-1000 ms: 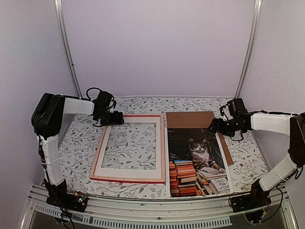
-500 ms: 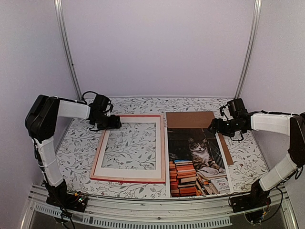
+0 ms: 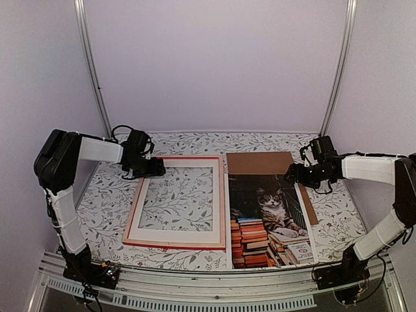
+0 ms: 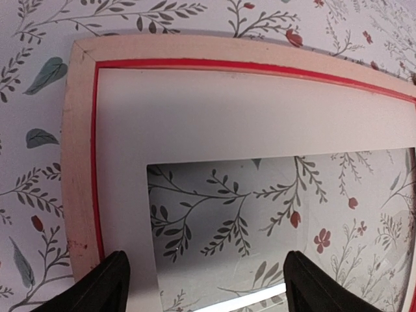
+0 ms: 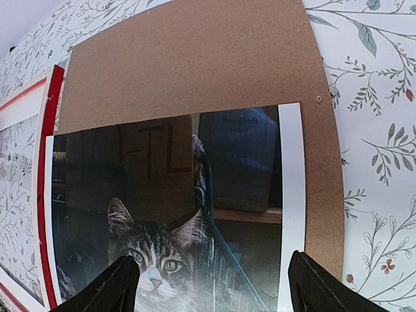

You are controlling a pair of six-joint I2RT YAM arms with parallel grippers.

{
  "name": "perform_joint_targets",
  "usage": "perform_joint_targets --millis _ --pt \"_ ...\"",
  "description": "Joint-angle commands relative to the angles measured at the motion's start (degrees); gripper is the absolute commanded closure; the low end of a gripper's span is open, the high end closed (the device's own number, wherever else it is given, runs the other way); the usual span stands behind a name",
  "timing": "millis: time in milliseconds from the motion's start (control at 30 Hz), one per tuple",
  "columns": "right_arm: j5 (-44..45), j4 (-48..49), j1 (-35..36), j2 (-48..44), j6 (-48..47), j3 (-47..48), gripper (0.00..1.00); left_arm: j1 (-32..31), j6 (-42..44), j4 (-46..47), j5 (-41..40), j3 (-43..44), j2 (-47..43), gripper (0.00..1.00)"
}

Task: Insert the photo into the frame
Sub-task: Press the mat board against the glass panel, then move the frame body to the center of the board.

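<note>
Framing progress: barely begun, by my reading; nothing is in place yet.
Photo (image 3: 266, 214): lies flat on the brown backing board (image 3: 260, 162), just right of the frame and outside it.
Frame (image 3: 134, 207): flat on the table (image 3: 338, 208), with a white mat (image 3: 175, 235) resting inside its rails.
Left gripper (image 3: 158, 167): fingers spread, empty, above the frame's far left corner.
Right gripper (image 3: 290, 174): fingers spread, empty, over the photo's far right edge.
Left to do: lift the photo, lay it over the mat, then add the board.
</note>
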Motion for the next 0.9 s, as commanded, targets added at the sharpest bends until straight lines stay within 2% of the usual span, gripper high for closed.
perform_joint_targets --millis 0,267,533,767,867 --pt "0.5 0.4 0.4 -0.5 0.4 -0.6 0.17 -0.2 -0.7 -0.2 -0.1 -1.8 0.2 0.16" --pt "7.0 -4.4 0.0 1.6 0.2 0.8 0.16 -0.8 -0.7 1.1 -0.7 -2.3 -4.5 0.16" --pt "3.6 -5.6 -2.1 2.3 0.9 -1.6 0.20 -2.9 -1.1 2.5 -0.4 -3.4 -12.8 0.15" --pt "0.0 -6.7 -2.1 -1.5 4.6 -6.4 0.27 -9.7 -1.6 2.8 3.2 -5.3 -18.6 0.12" --pt "-1.2 -6.8 -2.1 -4.2 6.4 -8.5 0.30 -14.0 -1.8 2.8 3.7 -6.4 -20.4 0.01"
